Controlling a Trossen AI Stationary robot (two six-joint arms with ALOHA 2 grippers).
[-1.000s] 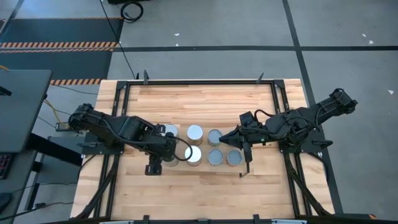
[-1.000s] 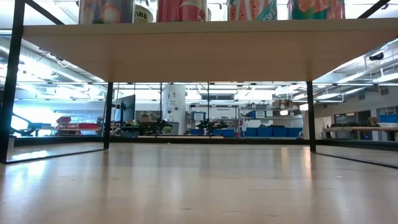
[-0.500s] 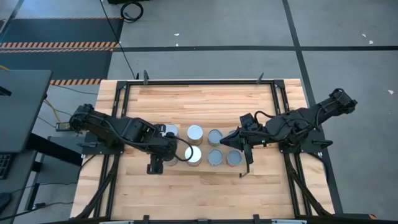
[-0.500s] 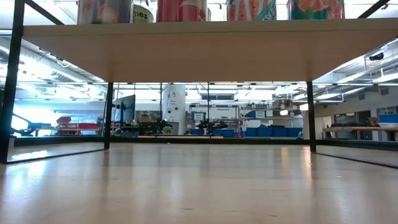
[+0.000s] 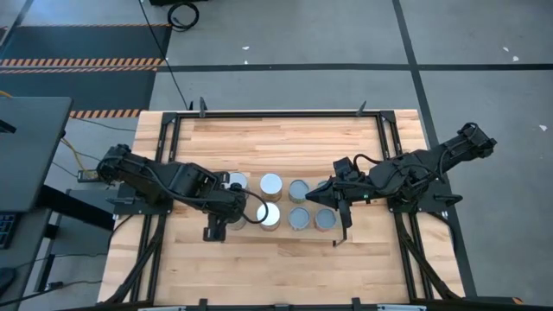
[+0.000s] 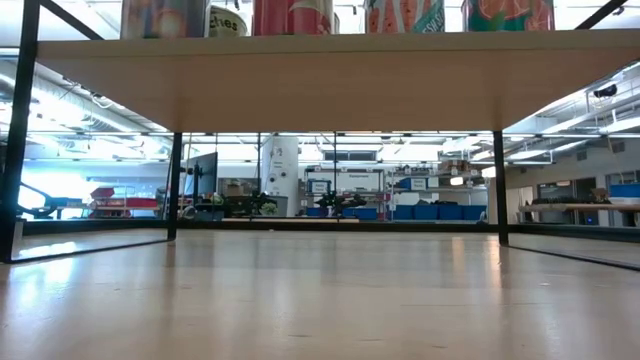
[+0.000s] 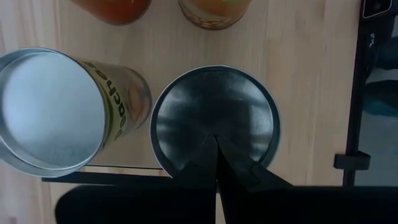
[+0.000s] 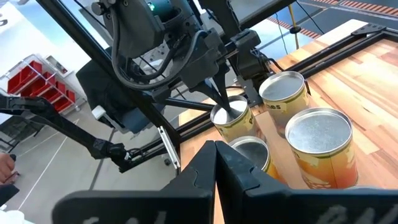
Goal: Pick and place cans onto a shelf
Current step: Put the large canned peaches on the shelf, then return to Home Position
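Note:
The light-wood shelf (image 5: 304,234) with black end frames stands mid-table; from the low view I see its underside (image 6: 320,80) with cans on top (image 6: 290,12). Several silver-lidded cans (image 5: 270,183) stand on it in two rows. My left gripper (image 7: 216,142) is shut and points down at the middle of a dark-lidded can (image 7: 214,118) at the shelf's near left corner; it also shows in the right wrist view (image 8: 225,107). My right gripper (image 8: 216,148) is shut, slanting down over the cans at the shelf's right end (image 5: 324,218). My left gripper's shut fingertips stand at the middle of the corner can's lid (image 7: 216,127), coming from above and pointing down. The can stands upright on the shelf. I cannot tell whether the tips touch the lid or stop just above it.
A bright-lidded can with a yellow label (image 7: 56,109) stands close beside the corner can. The shelf's black frame bar (image 7: 357,93) runs next to it. The tabletop (image 5: 276,138) has black rails along its edges and bare wood beyond and in front of the shelf.

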